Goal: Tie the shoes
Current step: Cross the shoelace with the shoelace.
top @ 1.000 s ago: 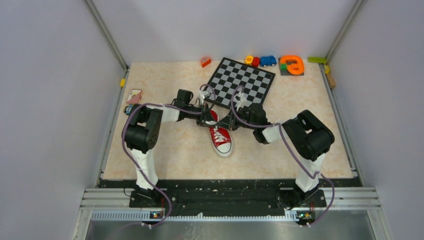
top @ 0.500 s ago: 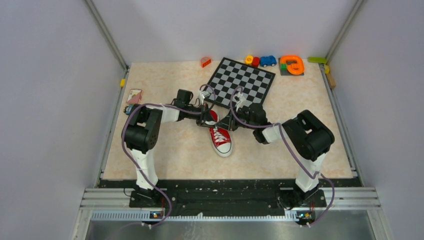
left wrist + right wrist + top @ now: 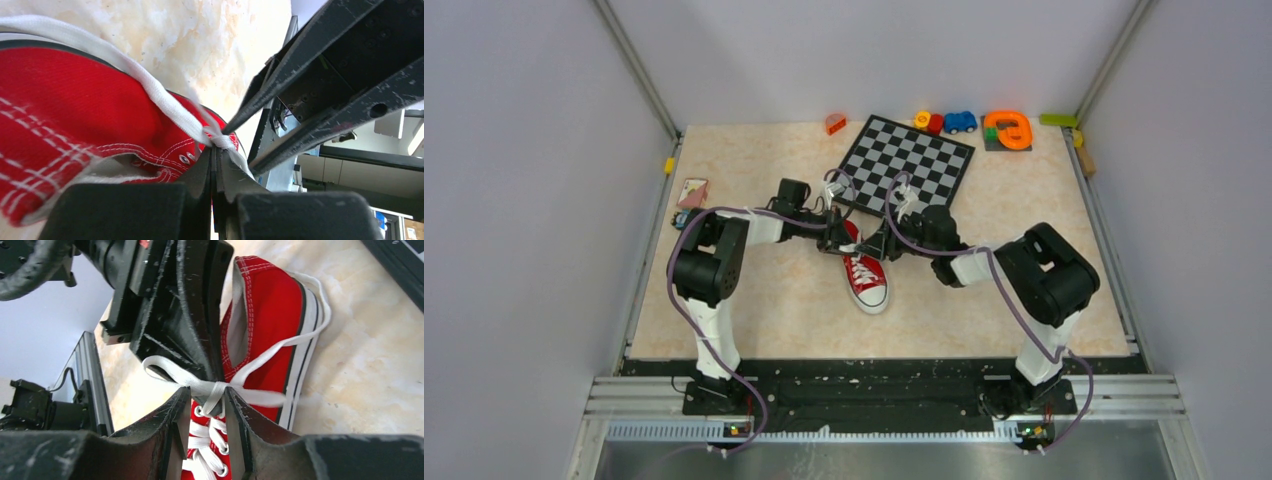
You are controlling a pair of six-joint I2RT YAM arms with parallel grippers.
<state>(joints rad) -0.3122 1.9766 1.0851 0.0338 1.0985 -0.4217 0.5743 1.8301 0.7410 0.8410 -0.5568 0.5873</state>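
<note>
The red sneaker (image 3: pixel 868 281) lies mid-table, its white toe cap pointing toward the arm bases. Both grippers meet over its ankle opening. My left gripper (image 3: pixel 834 240) reaches in from the left; in the left wrist view its jaws (image 3: pixel 216 150) are pressed together, with the knotted white lace (image 3: pixel 220 140) pinched at their tips. My right gripper (image 3: pixel 207 390) comes from the right with its jaws apart. The lace knot (image 3: pixel 216 388) sits between its tips, unsqueezed. One lace end loops round the heel (image 3: pixel 320 305). The left gripper's black fingers (image 3: pixel 195 315) hide part of the shoe opening.
A black-and-white chessboard (image 3: pixel 909 160) lies just behind the shoe. Small toys line the far edge: a red block (image 3: pixel 835 123), a blue car (image 3: pixel 960 121) and an orange piece (image 3: pixel 1008 130). A pink card (image 3: pixel 692 191) lies at the left edge.
The right gripper's jaws have spread apart around the lace knot. The right arm's elbow has shifted slightly right. The left gripper and shoe have stayed in place.
</note>
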